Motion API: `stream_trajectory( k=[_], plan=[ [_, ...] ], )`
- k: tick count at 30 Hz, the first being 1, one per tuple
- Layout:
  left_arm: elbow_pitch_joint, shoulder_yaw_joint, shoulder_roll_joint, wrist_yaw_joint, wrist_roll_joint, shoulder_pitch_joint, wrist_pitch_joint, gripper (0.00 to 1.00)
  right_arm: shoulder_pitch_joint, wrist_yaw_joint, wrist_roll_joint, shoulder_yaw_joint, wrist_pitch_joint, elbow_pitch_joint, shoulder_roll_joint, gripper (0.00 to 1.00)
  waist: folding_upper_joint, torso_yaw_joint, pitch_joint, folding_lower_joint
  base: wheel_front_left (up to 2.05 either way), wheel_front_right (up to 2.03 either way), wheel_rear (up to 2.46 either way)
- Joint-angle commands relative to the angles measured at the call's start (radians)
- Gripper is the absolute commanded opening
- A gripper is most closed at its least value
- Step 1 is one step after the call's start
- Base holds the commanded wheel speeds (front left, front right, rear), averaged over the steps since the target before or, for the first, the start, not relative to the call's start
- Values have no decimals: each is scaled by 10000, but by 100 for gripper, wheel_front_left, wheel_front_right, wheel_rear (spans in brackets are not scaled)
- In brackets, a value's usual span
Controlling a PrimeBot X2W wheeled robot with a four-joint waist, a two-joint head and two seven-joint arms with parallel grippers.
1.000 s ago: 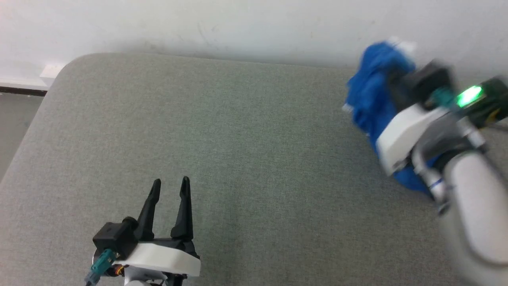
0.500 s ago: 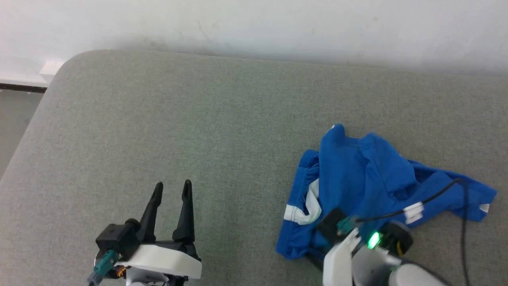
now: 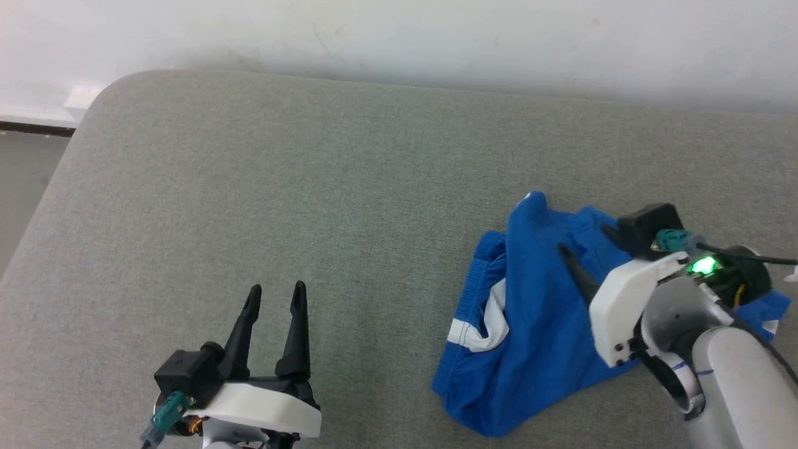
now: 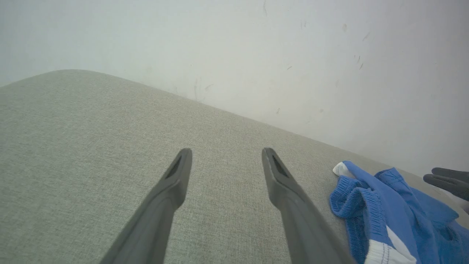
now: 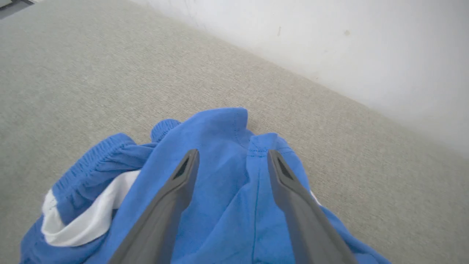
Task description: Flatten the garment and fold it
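Observation:
The garment [image 3: 530, 324] is a pair of bright blue shorts with white side stripes, lying crumpled on the right part of the grey padded surface [image 3: 312, 187]. My right gripper [image 3: 583, 244] is over its middle, pointing left. The right wrist view shows that gripper [image 5: 232, 156] open, with the blue cloth [image 5: 216, 128] under and between the fingers but not pinched. My left gripper [image 3: 277, 290] is open and empty at the lower left, well apart from the shorts. In the left wrist view the left gripper [image 4: 225, 154] stands open, with the gathered waistband [image 4: 366, 209] to its right.
A white wall [image 3: 399, 37] runs along the far edge of the padded surface. The surface's rounded corner is at the far left, with floor [image 3: 25, 187] beyond it. The right gripper's dark fingertips [image 4: 447, 179] show at the right edge of the left wrist view.
My right gripper carried the bunched shorts down from the far right onto the surface, then opened and let them go. The left gripper stayed put. The camera shifted slightly.

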Motion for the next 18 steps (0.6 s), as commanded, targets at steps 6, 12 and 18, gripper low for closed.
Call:
stream_trajectory(
  k=[6,12,18],
  plan=[
    [25,-13,-11,3,-97,-135,-47,100,-313,-7,-1008,-708,396,1109,138,100,-1,423,284,0,0,0,0],
    [42,-29,-11,-3,-137,-222,-47,100,-625,-7,-1256,-821,399,1782,248,43,-1,637,462,0,0,0,0],
    [29,-42,-11,42,-199,-272,-47,100,-1011,-7,-1568,-1021,41,2074,290,0,-1,616,580,0,0,0,0]
  ],
)
